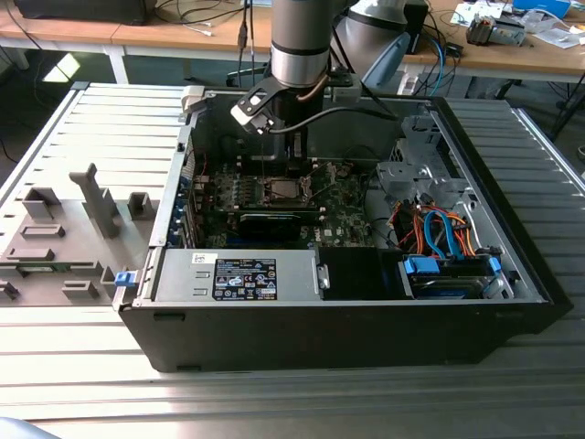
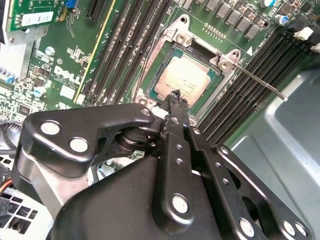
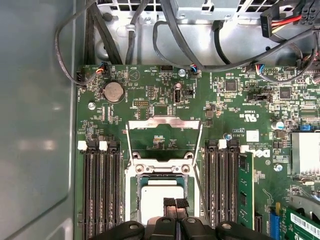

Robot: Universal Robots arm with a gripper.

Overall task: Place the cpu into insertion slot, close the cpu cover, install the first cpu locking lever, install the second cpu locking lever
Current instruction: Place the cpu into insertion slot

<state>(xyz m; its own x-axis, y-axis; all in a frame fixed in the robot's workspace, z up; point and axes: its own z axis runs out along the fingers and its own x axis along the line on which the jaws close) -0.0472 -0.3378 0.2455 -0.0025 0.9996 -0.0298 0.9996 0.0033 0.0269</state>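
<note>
Silvery cpu (image 3: 157, 200) sits in the insertion slot (image 3: 134, 187), one edge hidden behind my gripper (image 3: 175, 203), whose fingertips are pressed together on nothing. I see the cpu cover (image 3: 163, 121) standing open beside it.

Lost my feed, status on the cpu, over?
Claw shut above the cpu. It sits in the insertion slot. The cpu cover open, locking lever unlatched. Nothing in the way.

The cpu (image 3: 160, 200) lies in the insertion slot (image 3: 131, 200), between two banks of memory slots (image 3: 100, 185).
</note>
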